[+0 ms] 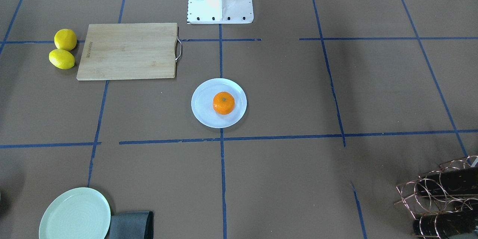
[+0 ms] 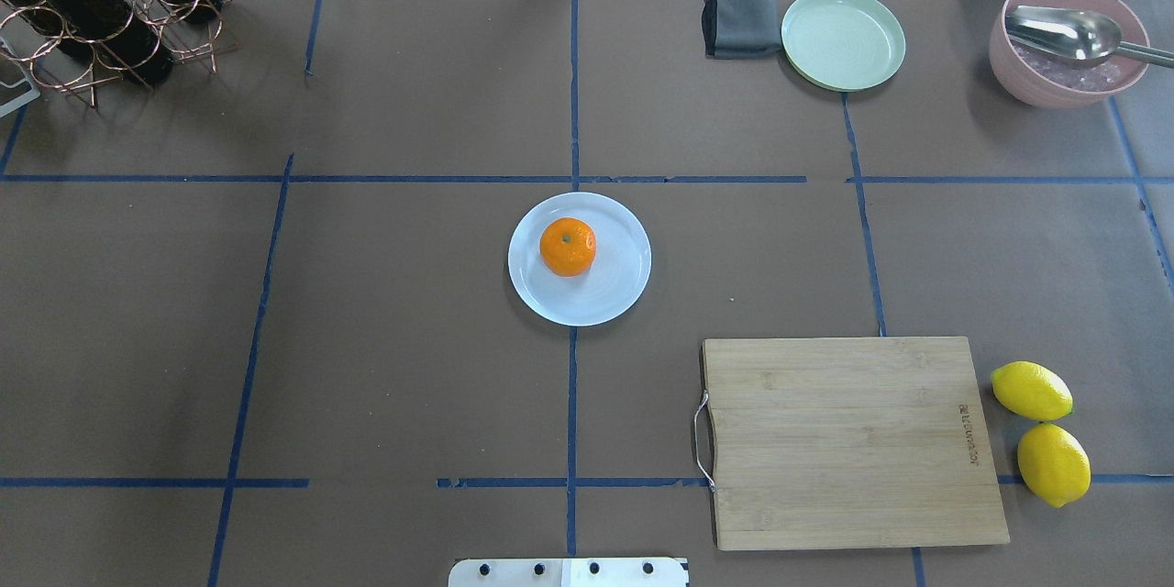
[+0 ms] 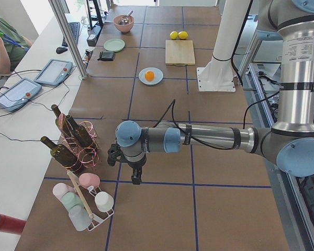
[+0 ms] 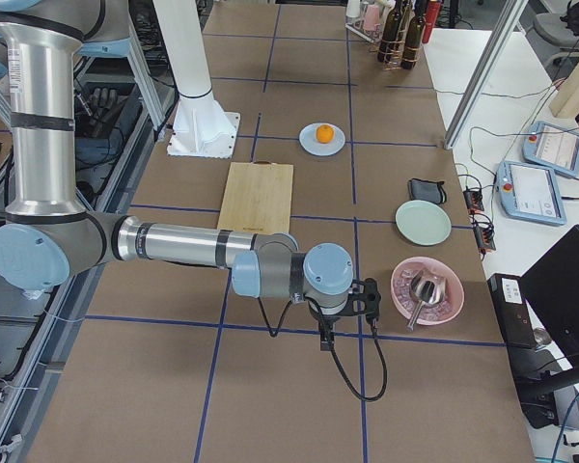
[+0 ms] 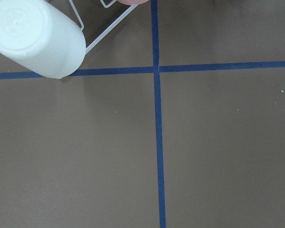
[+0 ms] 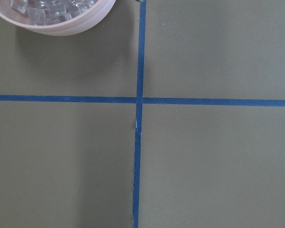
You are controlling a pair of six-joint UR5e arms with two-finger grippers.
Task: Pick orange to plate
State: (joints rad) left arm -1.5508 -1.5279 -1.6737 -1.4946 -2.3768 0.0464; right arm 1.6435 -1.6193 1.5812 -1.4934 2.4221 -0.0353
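Note:
The orange (image 1: 223, 103) sits on the pale bluish-white plate (image 1: 202, 110) at the table's centre, stem dot up. From overhead the orange (image 2: 568, 247) lies slightly left of and beyond the middle of the plate (image 2: 625, 280). No arm is near it. My left gripper (image 3: 136, 175) hangs over bare table at the left end, beside a cup rack; it is open. My right gripper (image 4: 325, 340) hangs at the right end next to a pink bowl, also open. Neither wrist view shows fingers.
A wooden cutting board (image 2: 853, 440) with two lemons (image 2: 1032, 391) beside it lies near the robot's right. A pale green plate (image 2: 843, 38), grey cloth (image 2: 736, 19) and pink bowl with spoon (image 2: 1068, 41) stand far right. A bottle rack (image 2: 101, 5) stands far left.

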